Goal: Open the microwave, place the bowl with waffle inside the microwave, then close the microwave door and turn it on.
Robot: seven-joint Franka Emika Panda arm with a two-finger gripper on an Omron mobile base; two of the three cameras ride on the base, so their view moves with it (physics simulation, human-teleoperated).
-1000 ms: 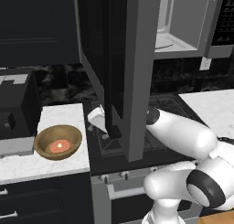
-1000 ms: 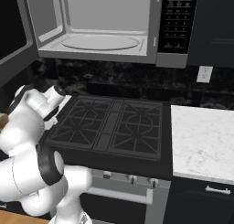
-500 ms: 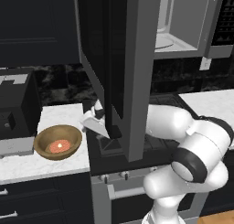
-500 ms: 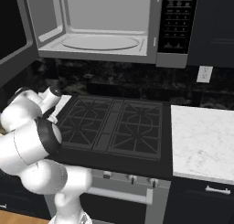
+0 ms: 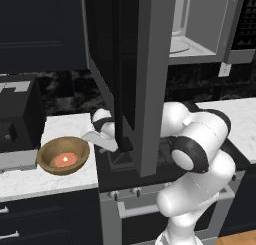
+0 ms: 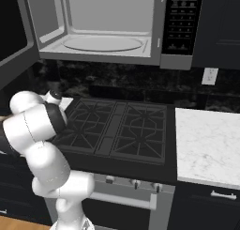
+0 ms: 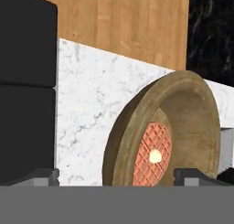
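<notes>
Now further left than a second ago: gripper [image 5: 95,136] reaching over the white surface [image 5: 60,126], close beside the bowl [image 5: 63,155], jaws spread wide and empty. Bowl unmoved on the surface, right of the black toaster [image 5: 17,116], waffle [image 5: 63,160] lying in its middle. In the hand view, bowl's left rim and waffle framed between both fingertips [image 7: 43,176]. Door [image 5: 131,69] swung fully open as before, microwave [image 6: 110,25] cavity bare above the stove [image 6: 117,128].

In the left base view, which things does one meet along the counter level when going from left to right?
Black toaster → bowl with the waffle → open tool → lower edge of the open microwave door → robot arm → white counter at far right.
</notes>
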